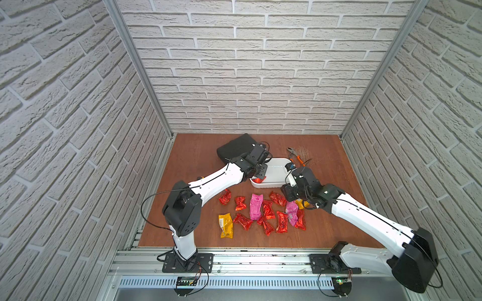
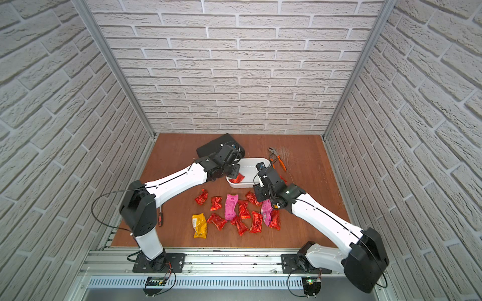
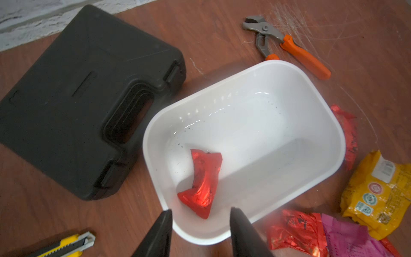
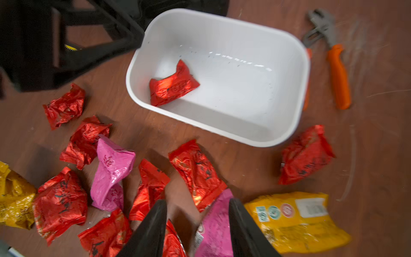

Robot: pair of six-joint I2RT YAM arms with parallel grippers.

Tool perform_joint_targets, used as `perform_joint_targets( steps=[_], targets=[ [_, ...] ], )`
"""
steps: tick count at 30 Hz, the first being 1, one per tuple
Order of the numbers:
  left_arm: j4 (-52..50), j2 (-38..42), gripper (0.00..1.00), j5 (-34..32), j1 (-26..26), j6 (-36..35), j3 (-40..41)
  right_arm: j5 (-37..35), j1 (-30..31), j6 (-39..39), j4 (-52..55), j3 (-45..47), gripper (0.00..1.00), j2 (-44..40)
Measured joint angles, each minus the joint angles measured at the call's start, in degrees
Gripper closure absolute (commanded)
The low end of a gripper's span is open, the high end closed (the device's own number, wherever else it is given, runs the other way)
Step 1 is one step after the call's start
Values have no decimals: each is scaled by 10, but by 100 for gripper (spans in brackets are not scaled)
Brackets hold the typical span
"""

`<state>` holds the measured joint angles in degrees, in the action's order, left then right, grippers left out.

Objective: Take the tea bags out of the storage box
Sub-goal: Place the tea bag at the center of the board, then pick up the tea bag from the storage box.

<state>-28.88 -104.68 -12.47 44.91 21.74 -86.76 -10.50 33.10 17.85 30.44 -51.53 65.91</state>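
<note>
I see the brown wooden table (image 1: 193,161) with the black hard case (image 3: 84,100) at its far side, its moulded handle facing the white storage box (image 3: 278,138). The 2 sit just beside each other. The box stands upright and open-topped.

My left gripper (image 3: 200,213) hangs over the box's near-left corner. Its jaws are parted about halfway and have nothing in them. My right gripper (image 4: 198,202) hangs over the table in front of the box, jaws likewise apart and gripping nothing. A pink packet (image 4: 216,222) lies flat beneath the gap.

Most tea bags (image 1: 260,213) lie scattered on the table in front of the box: many red, 2 pink, with 1 yellow packet (image 1: 225,225) at the left edge of the spread and another yellow packet (image 4: 295,220) just right of my right gripper. A red packet (image 4: 305,153) lies alone on the table against the box's right side.

Only 1 red tea bag (image 3: 203,184) is inside the box — crumpled on the floor of the near-left corner, directly below my left gripper's tips, not touched.

Orange-handled pliers (image 3: 289,43) lie behind the box, and a yellow utility knife (image 3: 66,244) lies on the table near the case.
</note>
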Motion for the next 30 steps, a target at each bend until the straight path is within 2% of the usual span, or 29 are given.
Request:
perform_joint_targets(
  steps=[3, 8, 11, 16, 26, 30],
  targets=[
    [-29, -42, 46, 5, 7, -17, -41, -38, -43, 25, 28, 0, 48, -31],
    [-93, -116, 41, 21, 5, -38, -123, -49, -123, 59, 59, 11, 48, -61],
    [-137, -148, 38, 28, 2, -40, -161, -47, -137, 64, 68, 22, 48, -78],
    [-179, -177, 39, 37, -5, -39, -195, -42, -149, 71, 84, 31, 48, -92],
    [-196, -226, 54, 90, -40, -35, -221, -37, -154, 73, 92, 34, 50, -97],
    [-198, -245, 64, 106, -40, -35, -237, -36, -154, 75, 92, 34, 50, -97]
  ],
)
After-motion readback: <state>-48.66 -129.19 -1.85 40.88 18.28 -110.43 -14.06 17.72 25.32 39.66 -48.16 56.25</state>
